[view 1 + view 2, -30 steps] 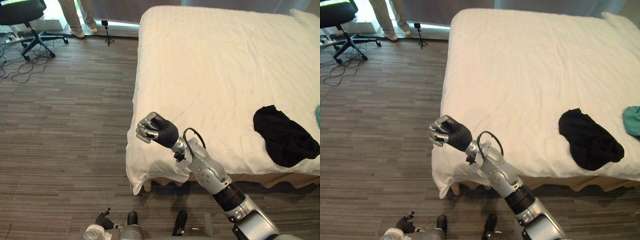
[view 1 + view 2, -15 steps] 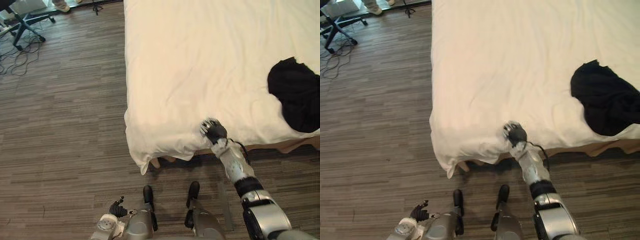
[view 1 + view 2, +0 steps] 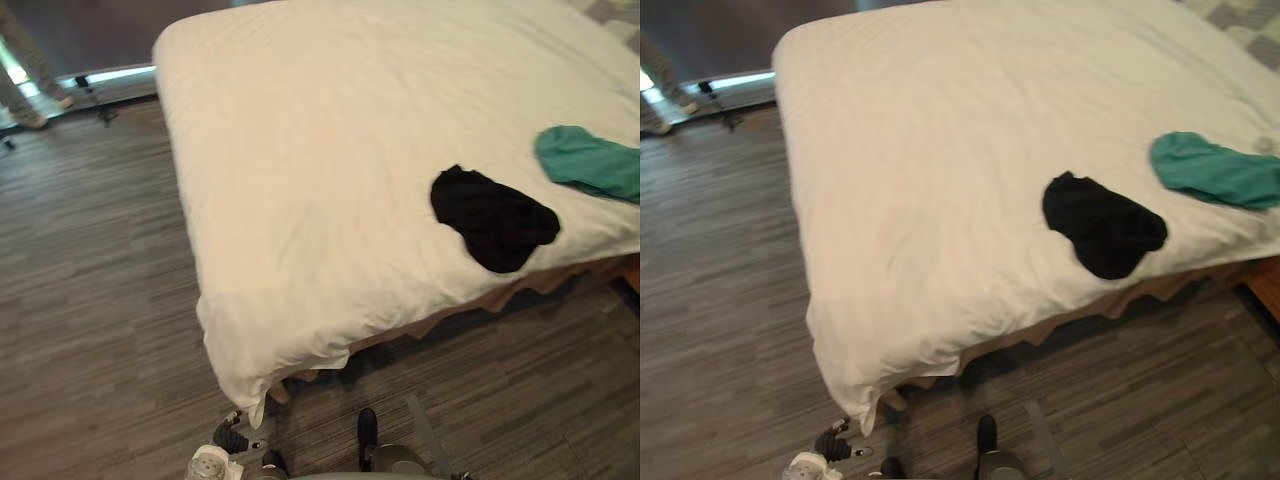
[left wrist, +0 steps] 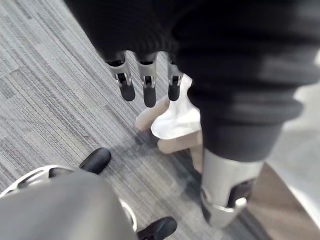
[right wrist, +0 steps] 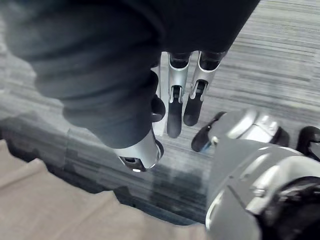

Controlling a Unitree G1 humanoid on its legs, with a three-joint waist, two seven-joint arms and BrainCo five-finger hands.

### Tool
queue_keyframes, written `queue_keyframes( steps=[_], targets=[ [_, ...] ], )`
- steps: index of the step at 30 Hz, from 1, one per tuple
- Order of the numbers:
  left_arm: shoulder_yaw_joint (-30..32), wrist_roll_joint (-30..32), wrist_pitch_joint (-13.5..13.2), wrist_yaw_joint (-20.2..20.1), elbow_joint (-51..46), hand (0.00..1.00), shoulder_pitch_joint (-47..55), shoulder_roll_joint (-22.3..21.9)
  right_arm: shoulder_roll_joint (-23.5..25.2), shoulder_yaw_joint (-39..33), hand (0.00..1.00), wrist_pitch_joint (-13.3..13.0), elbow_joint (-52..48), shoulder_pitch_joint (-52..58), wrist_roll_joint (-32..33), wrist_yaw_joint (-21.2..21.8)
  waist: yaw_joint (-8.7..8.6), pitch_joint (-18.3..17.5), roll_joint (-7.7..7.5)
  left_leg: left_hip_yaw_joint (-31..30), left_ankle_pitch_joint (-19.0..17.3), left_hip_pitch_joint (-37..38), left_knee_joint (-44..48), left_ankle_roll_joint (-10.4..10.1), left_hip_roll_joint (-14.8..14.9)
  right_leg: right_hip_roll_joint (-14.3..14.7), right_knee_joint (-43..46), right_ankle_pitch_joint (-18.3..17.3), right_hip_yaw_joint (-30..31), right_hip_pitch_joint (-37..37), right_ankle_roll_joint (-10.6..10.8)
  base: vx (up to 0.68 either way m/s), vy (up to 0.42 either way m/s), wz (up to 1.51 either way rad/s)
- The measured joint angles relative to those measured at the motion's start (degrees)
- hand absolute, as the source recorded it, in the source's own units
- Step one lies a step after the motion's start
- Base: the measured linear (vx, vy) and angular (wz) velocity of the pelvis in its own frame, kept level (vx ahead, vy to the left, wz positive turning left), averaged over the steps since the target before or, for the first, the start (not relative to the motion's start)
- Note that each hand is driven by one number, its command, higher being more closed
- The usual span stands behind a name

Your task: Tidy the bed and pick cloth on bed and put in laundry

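Where the left hand (image 4: 149,82) hangs: it is seen low over the floor, just short of the bed's near corner. Its fingers are left straight and slack, and nothing is held.
Floor (image 3: 90,300): dark wood-grain planks are laid beneath that hand and away to its left. A person's legs (image 3: 25,85) are seen far beyond it.
Bed (image 3: 330,130): it is covered by a white duvet (image 3: 300,250), soft, faintly striped and lightly wrinkled. One drooping corner (image 4: 175,117) is seen just past the left hand's fingertips.
Black cloth (image 3: 495,218): it is crumpled into a rounded heap near the bed's front edge, above and well to the right of the left hand, and is touched by neither hand. It is judged light, limp, unbreakable and not slippery. It would best be gathered at its bunched middle, where the folds are thickest, so that no loose end is left trailing.
Teal cloth (image 3: 590,165): it is spread flatter, further right and beyond the black one, apart from it. It is judged equally soft and light, and a raised fold could be pinched.
Right hand (image 5: 175,97): it is held over the floor with fingers straight and thumb apart. Nothing is carried.
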Motion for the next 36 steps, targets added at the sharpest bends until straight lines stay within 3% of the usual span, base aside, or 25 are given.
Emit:
queue_keyframes(
  steps=[2,3,5,7,8,9,10,12,13,15,16,17,19,21,23,25,27,28,36],
  targets=[
    [-0.05,0.07,0.92,0.05,0.18,0.0,1.46,0.67,0.34,2.16,0.0,-0.89,-0.16,-2.29,-2.05,2.09,0.15,-0.1,-0.3,8.62,-0.42,3.1,1.67,-0.49,1.0,-2.49,8.85,-1.69,-10.98,-1.83,-1.96,0.06,-0.024,-2.19],
    [-0.27,0.04,1.24,0.09,0.37,0.0,1.38,1.17,0.53,2.58,0.0,-1.63,-0.46,-2.34,-2.02,2.88,0.2,-0.31,-0.93,11.22,-0.43,4.37,2.0,-0.51,0.27,-3.75,10.52,0.85,-13.16,-1.68,-1.07,0.1,-0.141,-2.07],
    [-1.61,-0.35,1.83,0.07,1.05,0.0,-1.21,0.53,-0.01,3.44,0.0,-2.93,-0.06,-3.1,-1.85,3.34,-1.89,0.41,0.44,14.66,-0.75,6.09,8.15,-1.1,2.7,-1.98,12.83,-0.56,-9.46,-2.4,-2.12,0.05,-0.173,-1.46],
    [-1.56,-1.47,1.77,-0.06,1.1,0.0,-2.3,0.44,-0.33,5.27,0.0,-3.47,1.27,-3.07,-2.0,3.25,-2.43,0.43,-0.34,12.4,-1.04,3.26,24.16,-0.22,8.16,-1.05,13.23,-2.71,-5.43,-2.1,-2.85,0.01,-0.133,-1.06],
    [-1.11,-2.74,1.65,-0.07,1.19,0.0,-2.78,-0.34,-1.11,7.43,0.0,-4.25,1.36,-3.31,-3.59,2.78,-2.42,1.87,0.05,3.35,0.66,-2.77,39.93,4.15,13.58,0.91,12.13,-3.07,-1.35,-0.99,-4.02,0.0,-0.121,-1.21],
    [-0.94,-3.22,1.39,0.02,1.05,0.0,-2.74,-1.13,-1.86,8.14,0.0,-4.58,1.31,-3.86,-4.26,2.48,-2.17,2.4,0.95,-2.53,-0.8,-5.73,44.87,4.21,14.03,1.99,11.55,-3.01,0.92,-0.68,-4.31,0.02,-0.096,-1.68],
    [0.54,-4.18,0.88,-0.11,0.79,0.0,-3.05,-1.76,-3.43,8.24,0.0,-4.91,1.34,-5.13,-5.08,1.93,-2.01,3.31,2.43,-11.35,-4.38,-9.87,49.18,2.88,12.4,4.39,10.37,-2.49,6.52,-0.16,-4.68,0.04,-0.003,-2.03],
    [1.19,-6.32,0.01,0.35,0.98,0.0,-2.97,-2.28,-5.23,8.37,0.0,-5.84,1.49,-7.39,-9.05,1.19,-0.31,3.62,2.91,-21.86,-8.17,-12.22,44.87,2.23,5.1,6.61,8.25,-1.31,14.51,0.54,-4.18,0.06,0.026,-2.27],
    [1.16,-6.85,-0.38,0.35,0.94,0.0,-2.86,-2.28,-5.24,8.61,0.0,-6.33,1.5,-7.81,-10.31,1.17,0.2,3.66,2.81,-24.89,-8.84,-12.04,41.69,2.12,2.73,7.03,7.56,-1.14,16.58,0.48,-3.87,0.06,0.056,-2.25],
    [1.1,-9.28,-3.26,0.6,0.87,0.0,-3.12,-2.32,-6.51,11.08,0.0,-7.82,0.97,-9.31,-13.51,1.1,1.05,3.68,2.37,-38.96,-9.38,-11.33,23.95,1.32,-6.02,8.56,4.97,-0.18,24.06,0.49,-2.42,0.08,0.074,-2.75],
    [0.93,-10.54,-4.1,0.58,0.85,0.0,-3.19,-2.55,-7.0,12.15,0.0,-8.25,0.88,-9.42,-14.74,0.82,1.02,3.66,2.36,-42.82,-8.71,-11.33,18.56,1.8,-7.46,9.22,4.38,0.64,25.79,0.63,-1.79,0.09,0.075,-2.48],
    [0.33,-12.27,-4.9,0.57,0.86,0.0,-3.84,-2.7,-7.46,13.34,0.0,-8.17,1.14,-9.53,-16.05,0.27,1.23,3.91,2.01,-44.28,-6.24,-11.51,16.1,3.63,-7.8,9.81,4.05,2.07,26.96,0.56,-1.9,0.1,0.103,-1.89],
    [-1.08,-13.72,-5.13,0.35,0.99,0.0,-5.61,-2.73,-7.05,14.68,0.0,-8.07,0.68,-8.75,-17.52,-0.92,0.33,2.83,0.92,-41.65,-6.98,-10.85,14.74,4.46,-7.61,9.19,1.81,4.21,26.57,0.73,-0.64,0.09,0.107,-1.09],
    [-3.69,-13.8,-6.14,0.21,0.84,0.0,-9.53,-3.06,-5.42,15.14,0.0,-7.94,1.17,-7.6,-17.41,-2.52,0.63,2.41,-1.54,-37.56,-5.19,-10.11,10.44,4.99,-7.54,6.82,-0.38,3.61,20.95,-0.79,-1.02,0.07,0.091,-0.59],
    [-5.96,-13.87,-6.02,0.89,1.4,0.0,-10.74,-3.05,-4.33,15.29,0.0,-8.05,1.16,-7.07,-17.27,-2.51,0.58,2.02,-2.42,-35.41,-4.79,-8.33,9.03,4.92,-7.55,5.23,-0.35,4.59,15.53,-1.34,-0.38,0.11,0.094,-0.56],
    [-6.83,-16.03,-5.81,1.76,3.12,0.0,-10.65,-3.48,-3.9,15.37,0.0,-8.28,1.21,-6.28,-17.73,-2.41,-0.1,1.66,-1.89,-34.91,-5.03,-6.6,8.6,4.71,-7.55,5.13,0.64,6.73,14.62,-0.3,-0.72,0.15,0.112,-0.31],
    [-6.79,-17.67,-5.05,2.27,3.47,0.0,-10.74,-3.4,-3.89,14.29,0.0,-8.83,1.25,-5.85,-17.8,-2.17,-0.36,0.93,-0.82,-35.64,-5.82,-5.9,8.59,4.34,-7.19,5.36,0.54,5.96,14.12,0.56,0.27,0.1,0.058,0.0],
    [5.12,-23.81,2.79,6.6,7.85,0.0,-5.7,-2.39,-2.87,12.59,0.0,-6.33,5.92,-8.5,-19.38,-3.36,0.65,-4.17,-3.13,-35.25,-5.84,-3.26,5.58,7.11,-10.44,1.76,-0.85,5.45,12.05,3.13,1.22,0.0,0.0,0.03],
    [5.14,-23.81,2.79,6.6,7.84,0.0,-5.73,-2.36,-2.87,12.59,0.0,-6.33,5.92,-8.56,-19.38,-3.36,0.67,-4.17,-3.14,-35.25,-5.84,-3.2,5.37,7.11,-10.56,1.69,-0.53,5.39,11.98,3.12,1.31,0.0,0.0,0.0]
  ],
)
